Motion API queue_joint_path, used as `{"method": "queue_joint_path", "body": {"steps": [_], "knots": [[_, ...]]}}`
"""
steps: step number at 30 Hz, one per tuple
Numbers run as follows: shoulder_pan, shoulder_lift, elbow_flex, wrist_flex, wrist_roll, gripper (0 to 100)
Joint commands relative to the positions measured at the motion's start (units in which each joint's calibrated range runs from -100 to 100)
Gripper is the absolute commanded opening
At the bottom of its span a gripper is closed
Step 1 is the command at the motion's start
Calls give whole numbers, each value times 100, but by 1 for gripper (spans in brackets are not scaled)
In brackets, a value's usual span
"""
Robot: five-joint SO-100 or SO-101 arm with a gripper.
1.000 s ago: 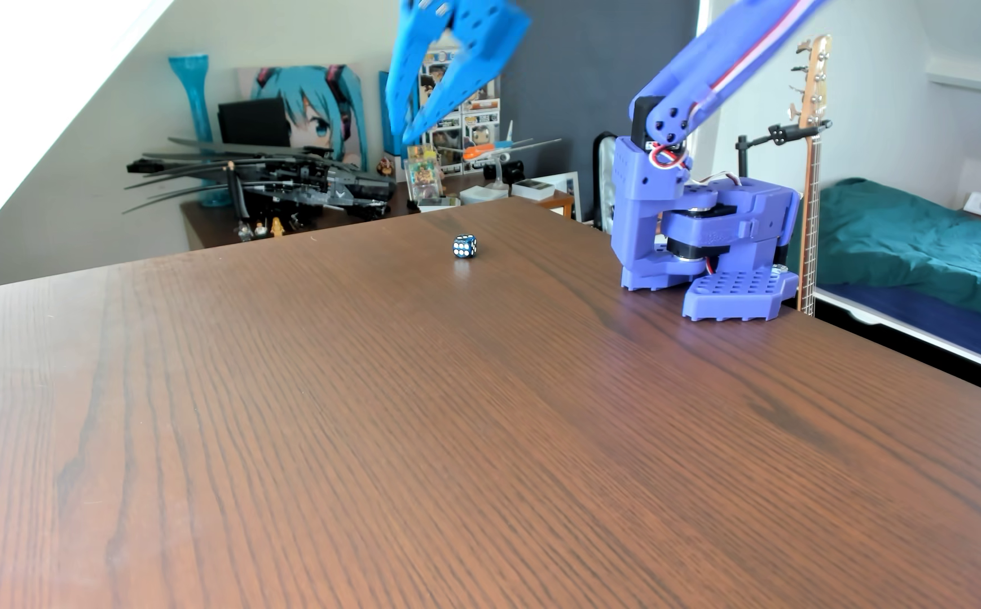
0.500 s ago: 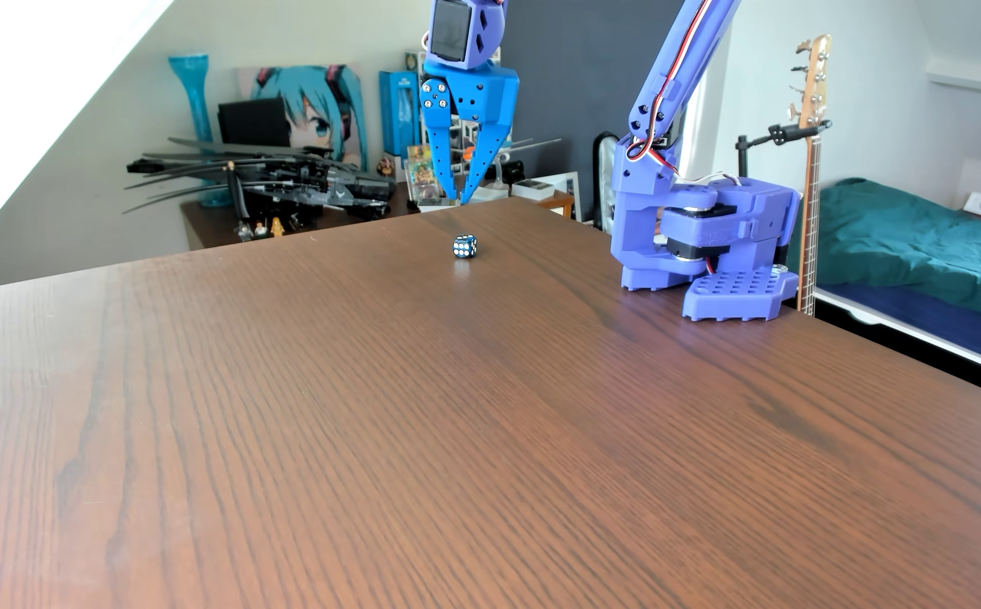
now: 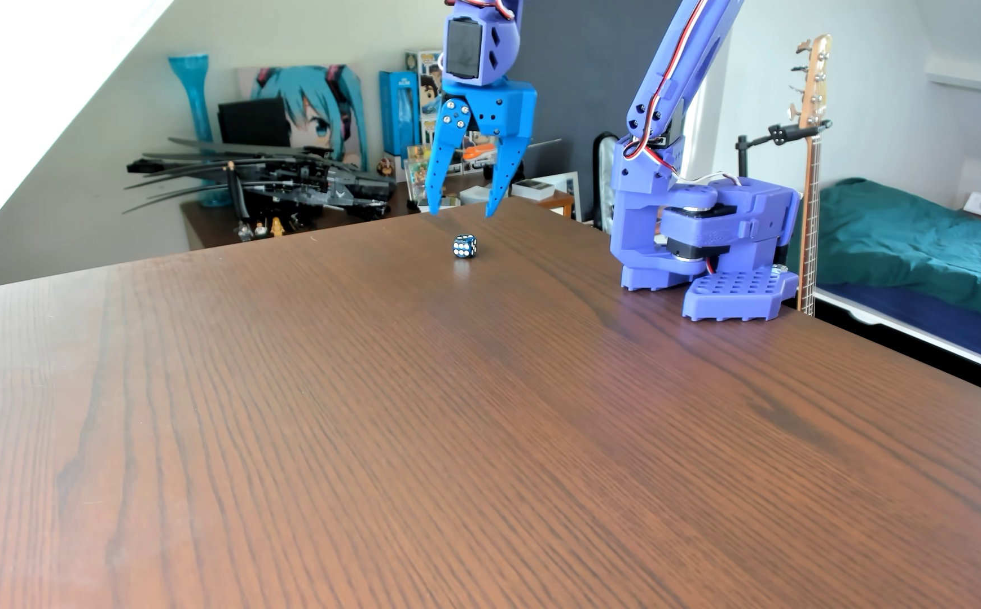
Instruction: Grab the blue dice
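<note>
Pincer (image 3: 461,214) lowered, spread wider above dark blue dice (image 3: 464,246), white pips.

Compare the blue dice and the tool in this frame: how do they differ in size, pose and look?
The blue dice is tiny; the tool is far larger. The dice rests on the table; the tool hangs above it, tips down and spread open, touching nothing. The dice is dark with white pips; the tool is plain bright blue. Both are blue.

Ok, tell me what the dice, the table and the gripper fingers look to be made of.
Blue dice: likely hard glossy plastic or resin, with rounded corners and crisp white pips.
Table: dark brown wood or wood-look laminate; grain lines, faint satin sheen.
Fingers: matte blue plastic, probably 3D-printed, with screw holes.
</note>
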Motion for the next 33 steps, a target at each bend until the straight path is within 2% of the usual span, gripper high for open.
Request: {"method": "queue_joint_path", "body": {"steps": [1, 12, 21, 33], "knots": [[289, 19, -78, -86, 155, 25], [85, -23, 347, -94, 239, 25], [-62, 35, 727, -1009, 224, 25], [19, 44, 962, -1180, 276, 25]]}}
